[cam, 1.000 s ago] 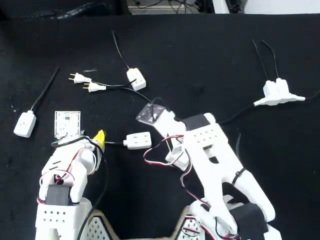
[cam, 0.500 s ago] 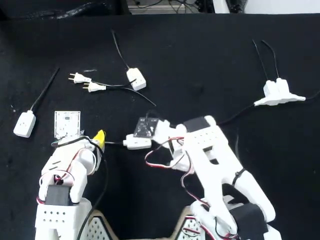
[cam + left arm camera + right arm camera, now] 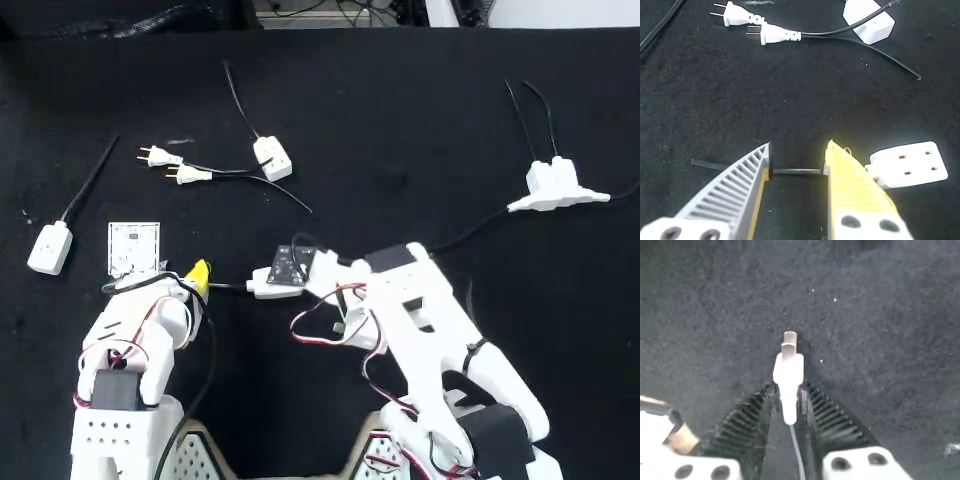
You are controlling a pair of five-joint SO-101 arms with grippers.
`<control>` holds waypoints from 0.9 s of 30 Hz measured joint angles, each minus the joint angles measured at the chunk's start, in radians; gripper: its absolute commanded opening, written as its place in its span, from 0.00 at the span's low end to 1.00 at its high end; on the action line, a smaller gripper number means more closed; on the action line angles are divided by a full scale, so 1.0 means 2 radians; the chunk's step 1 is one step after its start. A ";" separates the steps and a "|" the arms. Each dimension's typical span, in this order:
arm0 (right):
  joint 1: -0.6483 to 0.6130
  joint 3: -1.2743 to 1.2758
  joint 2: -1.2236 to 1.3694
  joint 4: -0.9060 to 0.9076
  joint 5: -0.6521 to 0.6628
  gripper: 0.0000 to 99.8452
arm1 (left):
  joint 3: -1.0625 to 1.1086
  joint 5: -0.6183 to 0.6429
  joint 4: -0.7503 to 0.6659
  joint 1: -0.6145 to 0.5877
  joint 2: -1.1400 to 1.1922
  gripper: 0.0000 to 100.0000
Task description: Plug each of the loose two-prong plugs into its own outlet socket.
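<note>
Your right gripper (image 3: 788, 388) is clamped on a plug (image 3: 788, 371), to the right of the socket (image 3: 264, 288) at the tabletop's (image 3: 400, 120) near middle. Your left gripper (image 3: 799, 146) stands open just left, the socket's cord (image 3: 795, 171) crossing its gap.

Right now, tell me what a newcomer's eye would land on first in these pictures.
The right claw, clamped on a white two-prong plug, sits to the right of the white outlet socket near the table's middle. Beside it, the left claw stands open astride that socket's black cord. Two more loose plugs lie farther back on the left.
</note>
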 measured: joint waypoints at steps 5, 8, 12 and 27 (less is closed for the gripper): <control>0.000 0.005 0.000 -0.015 0.000 0.02 | 0.000 0.000 0.000 -0.001 0.000 0.19; 0.000 0.005 0.000 -0.015 0.000 0.02 | 0.000 0.000 0.000 -0.001 0.000 0.19; 0.000 0.008 0.000 -0.012 0.000 0.02 | 0.000 0.000 0.000 -0.001 0.000 0.19; -0.002 0.023 0.000 -0.009 0.000 0.08 | 0.000 0.000 0.000 -0.001 0.000 0.19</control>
